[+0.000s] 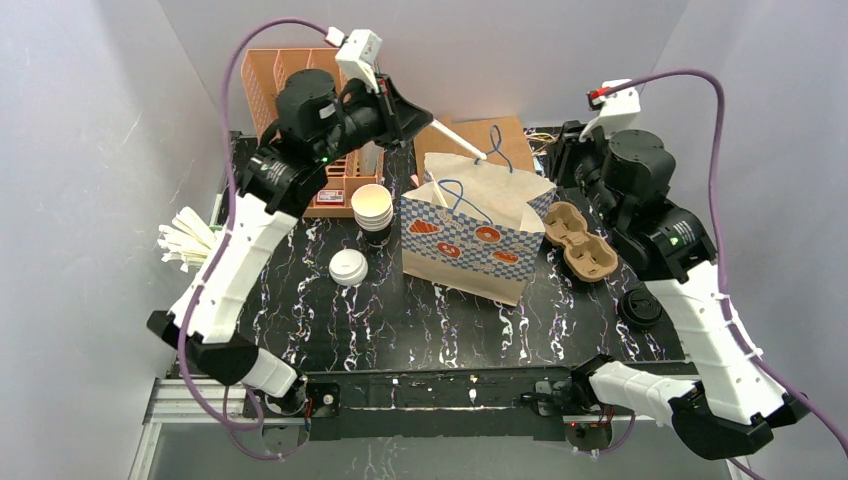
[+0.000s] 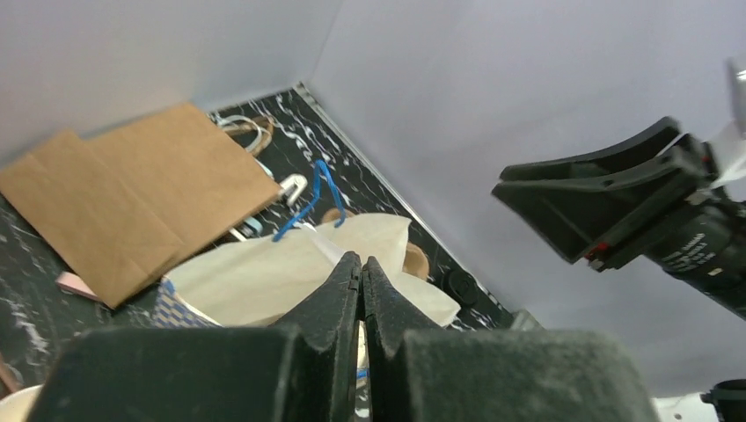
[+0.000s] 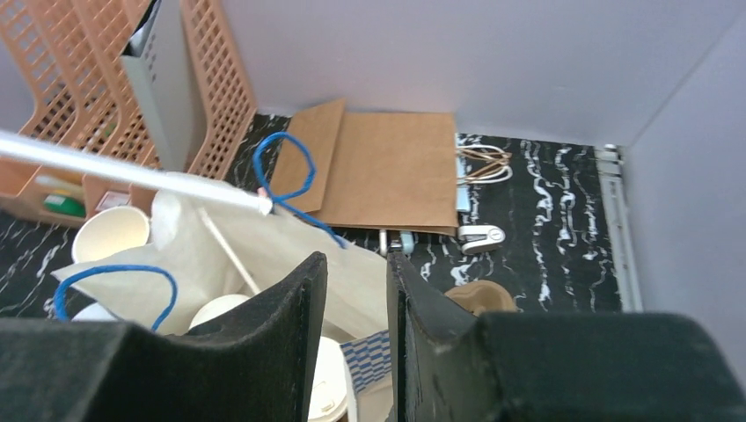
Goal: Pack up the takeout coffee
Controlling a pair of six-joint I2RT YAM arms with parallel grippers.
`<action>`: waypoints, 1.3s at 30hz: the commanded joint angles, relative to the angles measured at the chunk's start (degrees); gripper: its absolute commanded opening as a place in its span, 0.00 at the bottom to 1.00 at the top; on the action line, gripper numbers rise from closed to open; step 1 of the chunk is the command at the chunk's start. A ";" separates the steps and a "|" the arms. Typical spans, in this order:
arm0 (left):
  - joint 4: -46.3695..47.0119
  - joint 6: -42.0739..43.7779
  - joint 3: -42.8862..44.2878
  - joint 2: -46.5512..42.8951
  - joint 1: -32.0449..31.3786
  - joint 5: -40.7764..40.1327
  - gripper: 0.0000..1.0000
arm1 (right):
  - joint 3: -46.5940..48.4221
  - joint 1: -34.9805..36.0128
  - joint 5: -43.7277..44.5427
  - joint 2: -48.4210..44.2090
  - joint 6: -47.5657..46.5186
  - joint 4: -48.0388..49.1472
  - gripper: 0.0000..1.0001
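Observation:
A blue-checked paper bag (image 1: 470, 240) stands open mid-table. In the right wrist view two white-lidded cups (image 3: 220, 308) sit inside it, with a thin straw leaning beside them. The empty brown pulp tray (image 1: 580, 240) lies just right of the bag. My left gripper (image 1: 425, 117) is shut on a white straw (image 1: 458, 140) whose far end hangs over the bag's back rim by a blue handle (image 3: 286, 176); the jaws show pressed together (image 2: 361, 259). My right gripper (image 3: 356, 259) is open and empty, above the bag's right end (image 1: 562, 165).
A stack of open paper cups (image 1: 372, 207) and a loose white lid (image 1: 348, 267) sit left of the bag. A black lid (image 1: 640, 307) lies at right. An orange rack (image 1: 290, 75) and a flat brown bag (image 1: 495, 135) are at the back. Loose straws (image 1: 185, 240) lie far left.

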 commanded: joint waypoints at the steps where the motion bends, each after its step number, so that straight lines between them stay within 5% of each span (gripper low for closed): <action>1: 3.61 -4.94 0.91 0.35 -0.08 7.52 0.00 | 1.31 0.00 7.55 -1.72 -1.23 1.98 0.40; 10: 14.25 -11.12 -2.89 6.67 -0.08 12.08 0.00 | 0.21 -0.01 7.85 -2.19 -1.69 2.88 0.40; 18: 12.66 -11.32 -0.94 8.95 -0.08 17.66 0.00 | -0.08 -0.03 8.39 -2.52 -1.67 2.62 0.40; 26: 10.18 -6.79 -8.51 2.52 -0.04 14.01 0.00 | -0.77 0.00 7.53 -2.50 -0.88 2.50 0.40; 39: 16.92 -7.08 -10.56 7.99 -0.08 15.86 0.00 | 0.49 -0.04 6.67 -1.59 -0.27 1.60 0.40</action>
